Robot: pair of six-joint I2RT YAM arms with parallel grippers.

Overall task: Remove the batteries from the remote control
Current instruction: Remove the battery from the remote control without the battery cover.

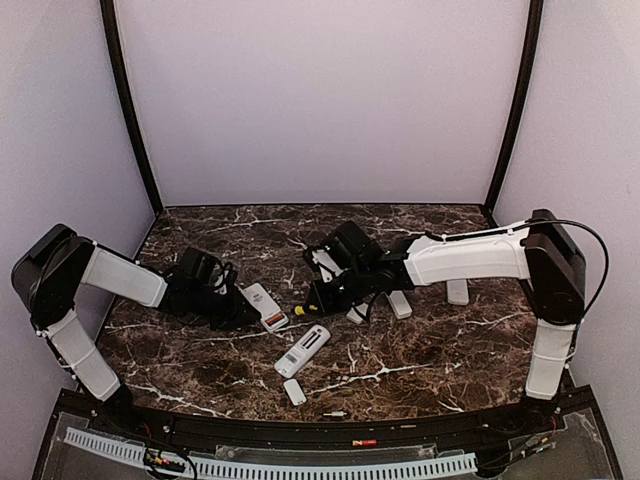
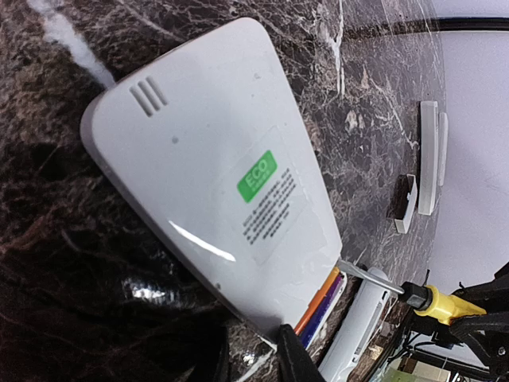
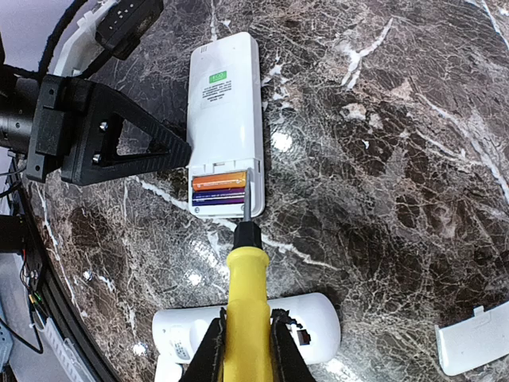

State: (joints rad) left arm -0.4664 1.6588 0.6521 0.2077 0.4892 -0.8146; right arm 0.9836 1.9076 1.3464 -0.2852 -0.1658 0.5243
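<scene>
Two cylindrical batteries (image 3: pixel 218 191) in glossy white remote (image 3: pixel 225 95); right gripper (image 3: pixel 245 342) clamps yellow screwdriver (image 3: pixel 242 278).

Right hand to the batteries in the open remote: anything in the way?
Nothing visible. The remote has its cover off, and the orange and blue batteries lie exposed. The right hand holds the yellow screwdriver, its tip at the compartment's edge beside them.
</scene>
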